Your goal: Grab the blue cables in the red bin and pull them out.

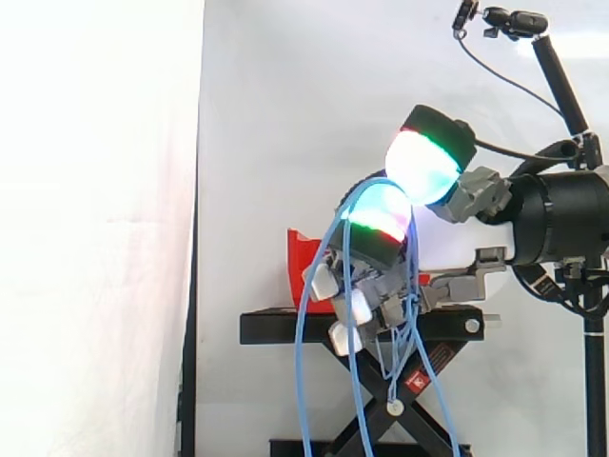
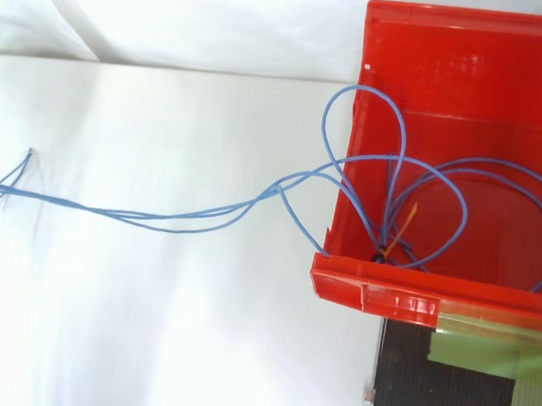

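Side view, centre-right: hand (image 1: 376, 249) has fingers curled, apparently gripping the blue cables (image 2: 381, 251), which hang below it. Top view: loops in red bin (image 2: 455, 48) at right, strands trailing to left edge.

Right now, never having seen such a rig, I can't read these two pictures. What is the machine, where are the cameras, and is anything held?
It is a robot arm ending in a hand with glowing fingertip pads. The side view looks level across the work; the top view looks straight down. A red bin sits on a black stand. Thin blue cables loop inside the bin and trail out over its wall. The hand's curled fingers hold them, strands hanging below.
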`<action>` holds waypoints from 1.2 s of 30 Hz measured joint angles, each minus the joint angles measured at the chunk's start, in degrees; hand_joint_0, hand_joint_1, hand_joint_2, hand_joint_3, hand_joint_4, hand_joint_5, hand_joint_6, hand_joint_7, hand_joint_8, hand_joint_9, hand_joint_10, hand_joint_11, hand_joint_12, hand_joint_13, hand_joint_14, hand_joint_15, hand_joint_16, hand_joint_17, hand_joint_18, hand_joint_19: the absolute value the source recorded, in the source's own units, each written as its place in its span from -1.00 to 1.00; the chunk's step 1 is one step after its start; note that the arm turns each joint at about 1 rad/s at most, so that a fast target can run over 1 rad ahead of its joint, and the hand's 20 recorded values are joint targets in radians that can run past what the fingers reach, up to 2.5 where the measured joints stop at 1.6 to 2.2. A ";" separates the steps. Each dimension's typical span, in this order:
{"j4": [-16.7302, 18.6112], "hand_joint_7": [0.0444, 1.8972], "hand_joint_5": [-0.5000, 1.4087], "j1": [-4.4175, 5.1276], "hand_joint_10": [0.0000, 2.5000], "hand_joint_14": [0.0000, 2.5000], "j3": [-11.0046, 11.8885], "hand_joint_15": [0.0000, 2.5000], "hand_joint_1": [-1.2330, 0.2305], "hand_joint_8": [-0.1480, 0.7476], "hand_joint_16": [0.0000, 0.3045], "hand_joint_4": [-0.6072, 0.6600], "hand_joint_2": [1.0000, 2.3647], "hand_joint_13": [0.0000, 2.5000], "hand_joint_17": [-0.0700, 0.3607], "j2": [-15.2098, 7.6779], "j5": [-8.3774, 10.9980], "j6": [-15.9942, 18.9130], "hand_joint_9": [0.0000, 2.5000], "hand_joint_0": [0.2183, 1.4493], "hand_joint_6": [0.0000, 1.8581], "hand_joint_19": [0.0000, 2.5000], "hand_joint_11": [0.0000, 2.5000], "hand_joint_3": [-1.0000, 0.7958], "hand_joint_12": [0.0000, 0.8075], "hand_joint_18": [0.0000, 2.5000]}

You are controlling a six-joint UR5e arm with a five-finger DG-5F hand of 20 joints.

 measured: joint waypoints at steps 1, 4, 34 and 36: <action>-0.04 -0.52 0.43 0.00 -0.98 -0.97 0.00 -0.34 -0.51 -0.04 -0.72 0.22 -1.00 -0.22 -0.22 0.00 0.00 0.00 -0.26 0.21 -0.35 -0.49 -0.49 -1.00 0.09 -0.53; -0.09 -0.52 0.43 0.00 -0.98 -0.97 0.00 -0.30 -0.51 -0.06 -0.72 0.22 -1.00 -0.17 -0.22 0.00 -0.01 0.00 -0.23 0.21 -0.36 -0.48 -0.43 -1.00 0.14 -0.51; -2.56 -0.46 0.45 0.55 -0.99 -0.97 -0.01 -0.25 -0.53 -0.08 -0.70 0.25 -1.00 0.03 -0.20 0.01 -0.02 -0.06 -0.76 0.21 -0.44 -0.45 -0.71 -1.00 0.02 -0.48; -2.56 -0.46 0.45 0.62 -0.99 -0.97 -0.01 -0.23 -0.52 -0.03 -0.70 0.27 -1.00 0.03 -0.20 0.00 -0.03 -0.10 -0.68 0.21 -0.44 -0.45 -0.59 -1.00 0.02 -0.48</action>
